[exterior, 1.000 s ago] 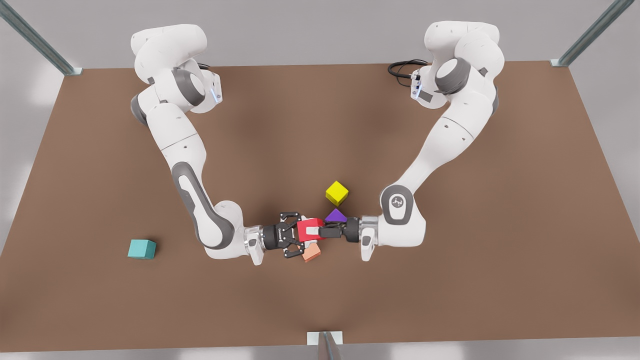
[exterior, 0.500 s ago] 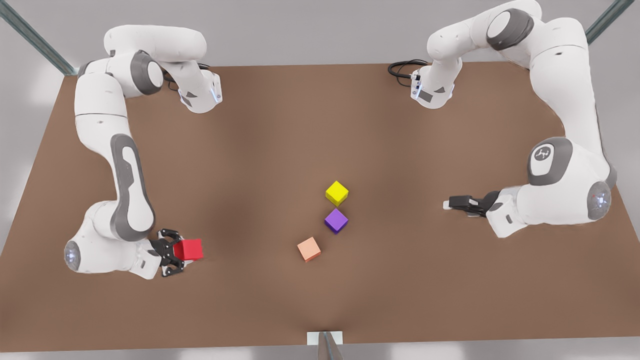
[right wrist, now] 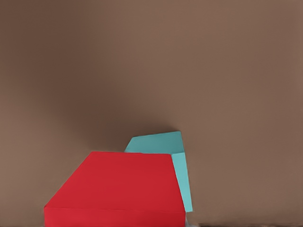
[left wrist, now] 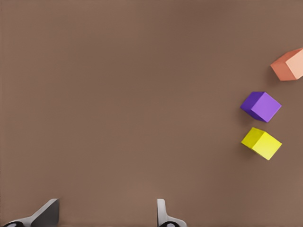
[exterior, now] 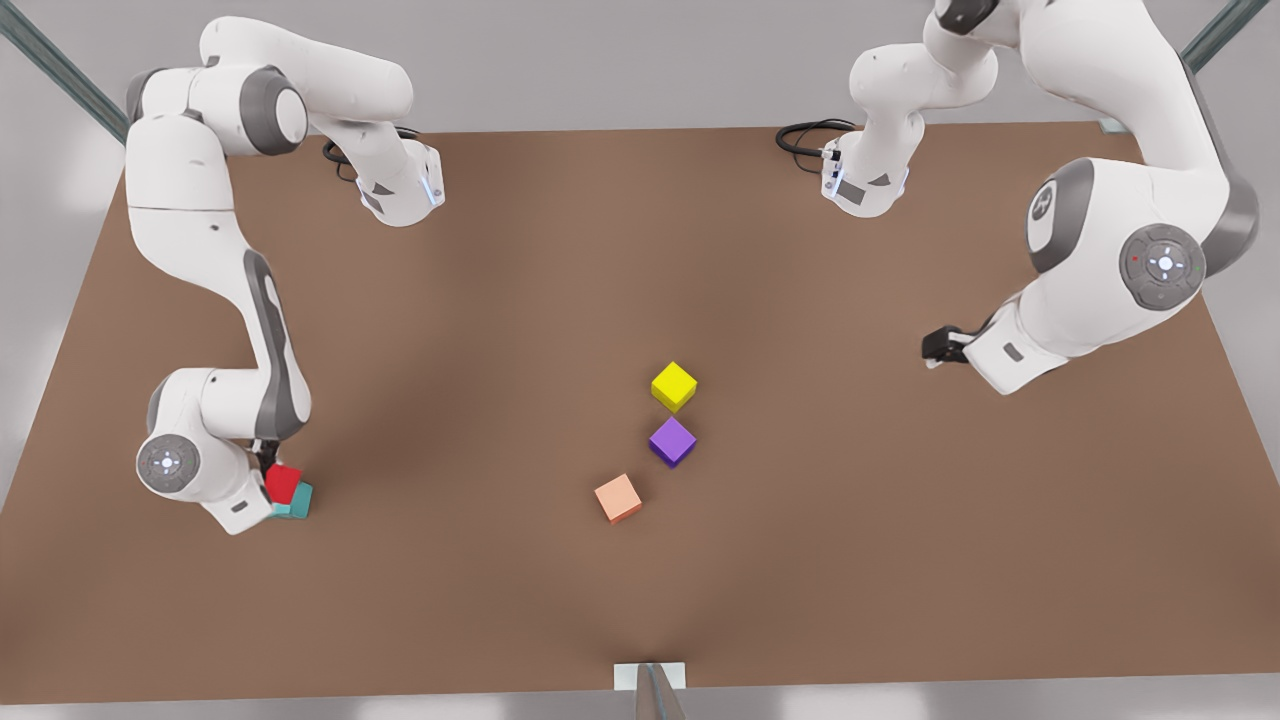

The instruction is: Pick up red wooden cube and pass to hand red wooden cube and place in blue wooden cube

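Red wooden cube (exterior: 283, 483), small and matte, sits against teal-blue wooden cube (exterior: 297, 500), partly on top of it, tilted. Could slip off side if let go now, because it sits crooked and off middle. Right gripper (exterior: 268, 470), black hand on silver wrist, right behind red cube and touching it; cannot tell if fingers squeeze it. Left gripper (left wrist: 108, 215), slim fingers (left wrist: 163, 213) spread apart, holds nothing, waits far away above brown table (exterior: 640, 300).

Red wooden cube (exterior: 282, 483) tilted atop blue wooden cube (exterior: 297, 503); front view's left.
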Robot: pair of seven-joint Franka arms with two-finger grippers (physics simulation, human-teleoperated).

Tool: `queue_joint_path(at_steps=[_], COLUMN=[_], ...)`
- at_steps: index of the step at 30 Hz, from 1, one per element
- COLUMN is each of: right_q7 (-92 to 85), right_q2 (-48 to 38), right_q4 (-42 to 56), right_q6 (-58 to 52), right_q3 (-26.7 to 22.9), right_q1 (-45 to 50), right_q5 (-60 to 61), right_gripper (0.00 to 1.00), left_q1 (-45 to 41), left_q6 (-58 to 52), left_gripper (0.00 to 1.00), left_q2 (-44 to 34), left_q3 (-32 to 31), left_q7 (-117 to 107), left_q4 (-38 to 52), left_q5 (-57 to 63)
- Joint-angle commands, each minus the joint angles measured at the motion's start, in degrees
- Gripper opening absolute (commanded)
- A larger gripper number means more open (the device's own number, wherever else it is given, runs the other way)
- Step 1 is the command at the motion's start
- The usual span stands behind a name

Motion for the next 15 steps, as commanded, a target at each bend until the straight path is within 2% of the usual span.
queue_joint_path(at_steps=[1,13,14,15], right_q7=[23.4,23.2,23.3,23.5], right_q2=[0.1,1.4,1.4,1.4], right_q4=[0.0,-2.5,-2.7,-2.8], right_q6=[4.5,7.3,7.3,7.3], right_q3=[0.0,0.1,0.1,0.1], right_q1=[-0.3,-2.7,-2.6,-2.5], right_q5=[-0.8,-0.7,-0.6,-0.4], right_gripper=[0.69,0.7,0.74,1.0], left_q1=[0.4,0.3,0.3,0.3], left_q6=[-1.8,-3.1,-3.1,-3.1], left_gripper=[1.0,1.0,1.0,1.0], left_q2=[0.3,0.9,0.9,0.9], left_q3=[0.0,-0.1,-0.1,-0.1], left_q7=[1.8,1.8,1.8,1.8], left_q4=[0.1,0.1,0.1,0.1], left_q5=[0.3,0.4,0.4,0.4])
